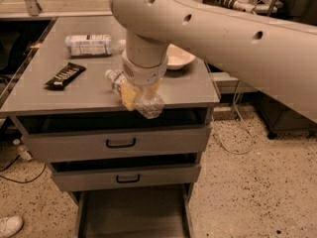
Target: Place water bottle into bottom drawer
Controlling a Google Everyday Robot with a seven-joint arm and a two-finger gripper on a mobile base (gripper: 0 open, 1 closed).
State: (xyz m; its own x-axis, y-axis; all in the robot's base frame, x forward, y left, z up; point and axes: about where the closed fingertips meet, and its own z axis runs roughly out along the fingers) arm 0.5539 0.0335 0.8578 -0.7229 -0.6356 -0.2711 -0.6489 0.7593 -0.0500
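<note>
Gripper (pixel 140 93) sits at the front edge of the cabinet top (pixel 74 95), pointing down from the wrist, with its yellowish fingers (pixel 128 97) clamped on the water bottle (pixel 149 105). Bottle is held tilted: cap end up and to the left over the top, crinkled base down and to the right, hanging past the front lip above the top drawer (pixel 119 143). Whether the bottle touches the top surface cannot be told; it looks lifted. Bottom drawer (pixel 133 213) is pulled out, dark inside, nothing seen in it, almost directly below the gripper. The two upper drawers, including the middle drawer (pixel 126 177), are only slightly forward of the cabinet face. On the top, behind the gripper: labelled bottle (pixel 89 44) lying on its side, black bar (pixel 64 76) to the left, bowl (pixel 179 57) to the right, all apart from the held bottle. Step judged: carry phase, grasp made, bottle not yet lowered. Next move calls for bringing the bottle forward clear of the upper drawer fronts, then a long descent to the open tray before release; the arm's bulk near the cabinet face is the thing to watch.
</note>
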